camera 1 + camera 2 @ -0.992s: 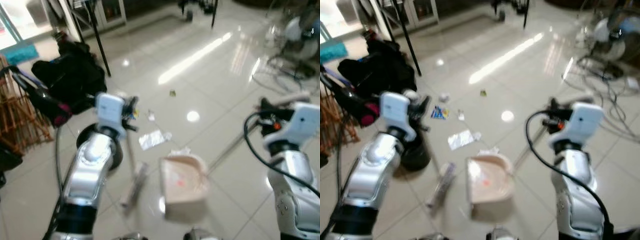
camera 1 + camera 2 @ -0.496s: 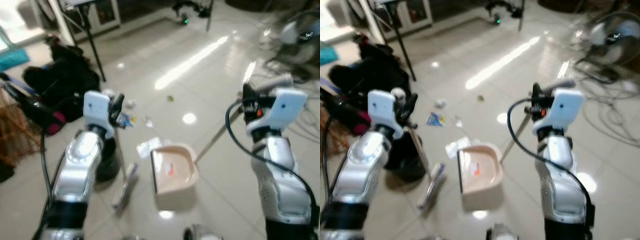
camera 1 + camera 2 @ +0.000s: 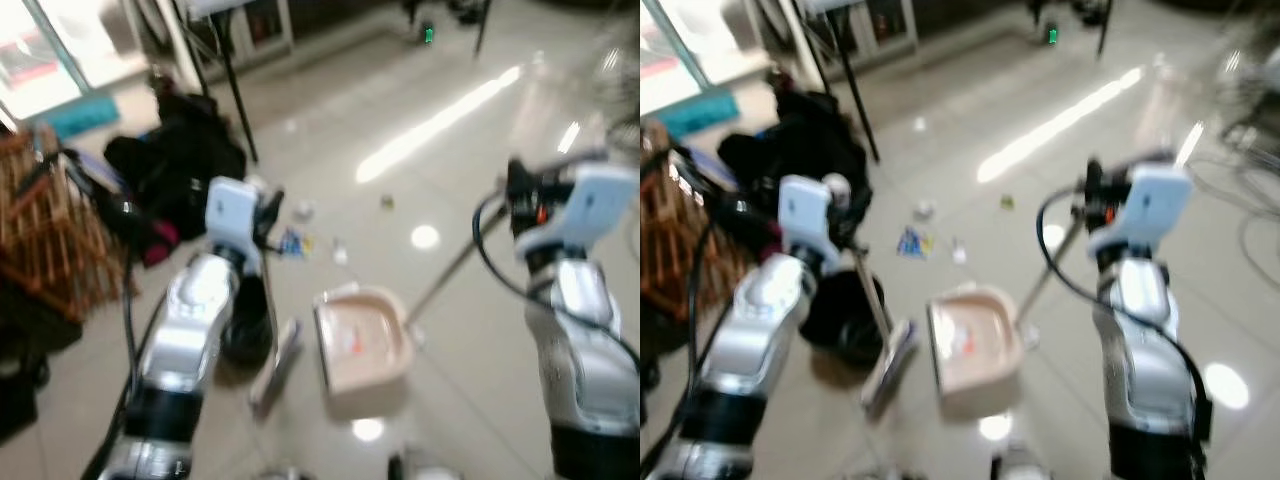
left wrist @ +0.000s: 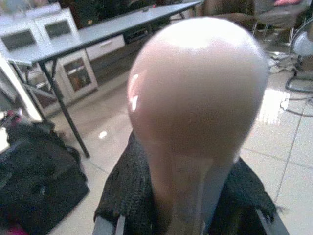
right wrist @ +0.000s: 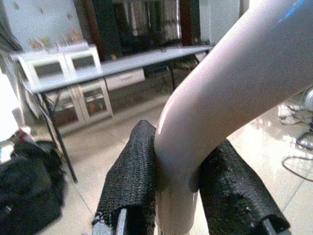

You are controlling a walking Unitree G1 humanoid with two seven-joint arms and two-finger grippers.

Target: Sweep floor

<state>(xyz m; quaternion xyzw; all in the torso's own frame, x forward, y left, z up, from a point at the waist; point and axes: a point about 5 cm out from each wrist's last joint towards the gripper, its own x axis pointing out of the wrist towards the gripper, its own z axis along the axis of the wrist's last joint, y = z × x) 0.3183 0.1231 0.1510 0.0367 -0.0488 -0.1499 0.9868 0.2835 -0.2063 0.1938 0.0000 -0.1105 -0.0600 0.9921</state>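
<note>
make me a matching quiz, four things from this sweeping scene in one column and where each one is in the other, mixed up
Things:
1. dustpan
2. broom
3. black bags
4. blue wrapper

Places:
a. held by its handle in the left claw
b. heaped beside a table leg, far left
c. just above the tiles, its long handle in the right claw
d. loose on the floor beyond the dustpan

Pairs: 1-c, 2-a, 3-b, 4-d

black bags | wicker rack | grey table
</note>
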